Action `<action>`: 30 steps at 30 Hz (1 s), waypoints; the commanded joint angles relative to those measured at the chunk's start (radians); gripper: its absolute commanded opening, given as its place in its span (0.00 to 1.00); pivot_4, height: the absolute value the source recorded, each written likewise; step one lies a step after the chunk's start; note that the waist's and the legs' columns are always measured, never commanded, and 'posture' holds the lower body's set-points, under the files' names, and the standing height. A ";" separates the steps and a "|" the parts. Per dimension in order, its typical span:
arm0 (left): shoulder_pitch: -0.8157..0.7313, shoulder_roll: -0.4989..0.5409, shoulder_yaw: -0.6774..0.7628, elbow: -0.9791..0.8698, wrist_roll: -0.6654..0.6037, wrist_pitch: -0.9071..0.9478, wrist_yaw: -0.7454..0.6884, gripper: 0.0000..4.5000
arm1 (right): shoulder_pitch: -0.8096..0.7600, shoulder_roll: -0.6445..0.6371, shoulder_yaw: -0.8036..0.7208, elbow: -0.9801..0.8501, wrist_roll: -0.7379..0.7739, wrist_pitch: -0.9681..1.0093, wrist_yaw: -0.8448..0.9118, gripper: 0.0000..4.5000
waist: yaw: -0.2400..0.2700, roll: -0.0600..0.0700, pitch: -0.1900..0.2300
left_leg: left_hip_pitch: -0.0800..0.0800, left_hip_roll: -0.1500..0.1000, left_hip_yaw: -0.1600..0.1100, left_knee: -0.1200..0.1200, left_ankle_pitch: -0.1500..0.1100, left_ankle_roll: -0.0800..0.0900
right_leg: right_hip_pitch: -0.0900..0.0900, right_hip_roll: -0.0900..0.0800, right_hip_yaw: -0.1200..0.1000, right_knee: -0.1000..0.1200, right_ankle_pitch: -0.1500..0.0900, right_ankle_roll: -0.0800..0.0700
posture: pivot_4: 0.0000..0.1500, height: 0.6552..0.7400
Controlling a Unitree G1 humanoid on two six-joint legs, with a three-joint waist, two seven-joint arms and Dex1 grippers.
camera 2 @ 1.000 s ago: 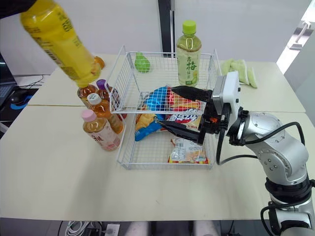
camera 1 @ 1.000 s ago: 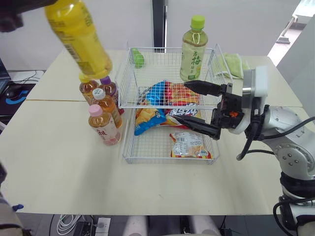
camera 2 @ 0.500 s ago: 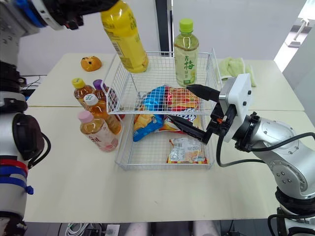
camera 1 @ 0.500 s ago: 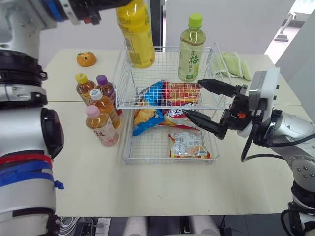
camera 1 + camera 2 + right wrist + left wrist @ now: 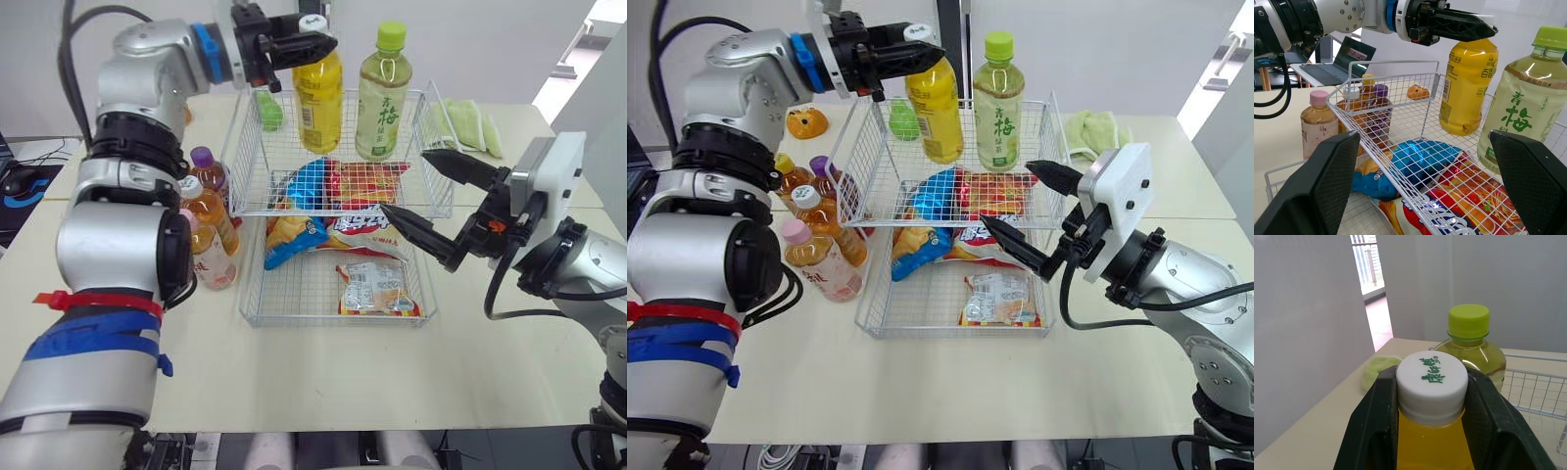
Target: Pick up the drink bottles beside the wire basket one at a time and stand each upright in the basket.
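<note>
While the left gripper (image 5: pixel 318 39) pinches the yellow bottle (image 5: pixel 318 93) at the neck, one finger on each side just under the white cap, the bottle hangs near upright inside the back of the basket (image 5: pixel 338 322). Its lower half sits in front of the back wire wall. I cannot tell whether its base touches the basket floor. Green bottle (image 5: pixel 383 98) stands upright in the basket just to its right, close but apart.

Right gripper (image 5: pixel 405 181): fingers spread wide, holding nothing, poised over the basket's right side above the snack bags (image 5: pixel 372 289).

Spare bottles (image 5: pixel 818 262): four, upright in a cluster on the table (image 5: pixel 323 382) just beside the basket's left wall, with yellow, purple, white and pink caps.
</note>
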 commanded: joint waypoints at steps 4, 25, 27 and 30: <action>-0.074 -0.032 0.057 0.022 0.003 -0.052 0.017 0.30 | 0.005 -0.030 -0.045 -0.055 0.027 -0.002 -0.035 1.00 | 0.000 0.000 0.000 | 0.000 0.000 0.000 0.000 0.000 0.000 | 0.000 0.000 0.000 0.000 0.000 0.000 | 1.00 1.00; -0.063 -0.060 0.078 0.036 0.036 -0.037 0.008 0.51 | 0.015 -0.049 -0.034 -0.054 0.059 -0.013 -0.065 1.00 | 0.001 0.000 0.000 | 0.000 0.000 0.000 0.001 0.000 0.000 | 0.000 0.000 0.000 0.002 0.000 0.000 | 1.00 1.00; -0.065 -0.059 0.083 0.031 0.035 -0.030 -0.003 0.66 | 0.016 -0.047 -0.031 -0.049 0.055 -0.016 -0.059 1.00 | 0.001 0.000 0.000 | 0.000 0.000 0.000 0.001 0.000 0.000 | 0.000 0.000 0.000 0.002 0.000 0.000 | 1.00 1.00; -0.066 -0.055 0.088 0.025 0.039 -0.030 -0.003 0.87 | 0.014 -0.042 -0.022 -0.044 0.049 -0.019 -0.055 1.00 | 0.001 0.000 0.000 | 0.000 0.000 0.000 0.002 0.000 0.000 | 0.000 0.000 0.000 0.003 0.000 0.000 | 1.00 1.00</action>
